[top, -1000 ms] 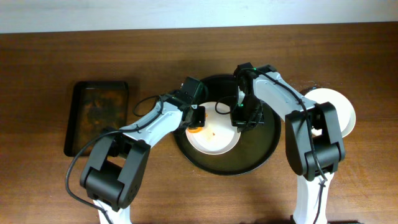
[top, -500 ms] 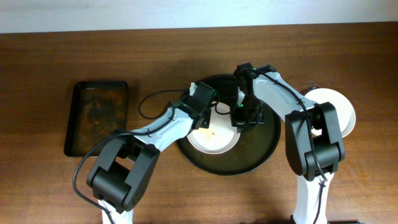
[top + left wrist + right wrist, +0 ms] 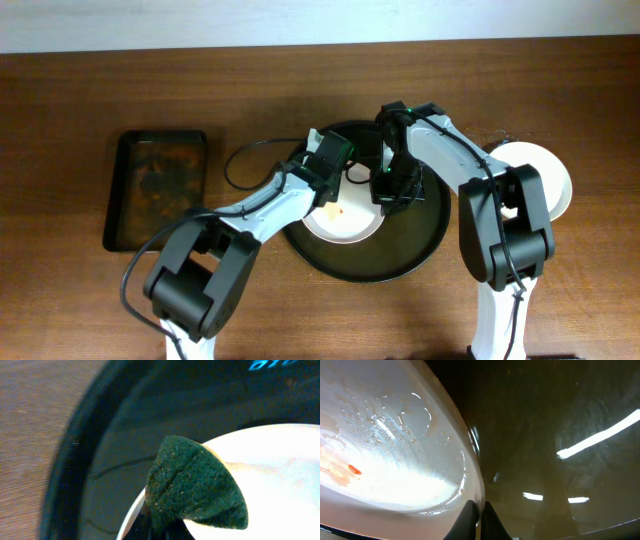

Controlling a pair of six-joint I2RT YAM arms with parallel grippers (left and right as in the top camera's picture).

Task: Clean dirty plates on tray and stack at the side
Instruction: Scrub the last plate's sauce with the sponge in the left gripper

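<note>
A white dirty plate (image 3: 350, 228) lies in the left half of the round black tray (image 3: 420, 250). A small orange-red smear (image 3: 352, 469) shows on its wet surface. My left gripper (image 3: 327, 195) is shut on a dark green sponge (image 3: 195, 485) that rests on the plate's upper left rim. My right gripper (image 3: 385, 198) is shut on the plate's right rim; the right wrist view shows its fingers (image 3: 480, 515) pinching the edge. Another white plate (image 3: 545, 180) sits on the table to the right of the tray, partly hidden by the right arm.
A smaller rectangular black tray (image 3: 155, 190) with brownish residue lies at the left of the wooden table. A black cable (image 3: 240, 160) loops beside the left arm. The right half of the round tray holds nothing.
My left gripper has moved up with the sponge, from the plate's left edge to its upper left rim. The right gripper has kept its hold on the rim.
</note>
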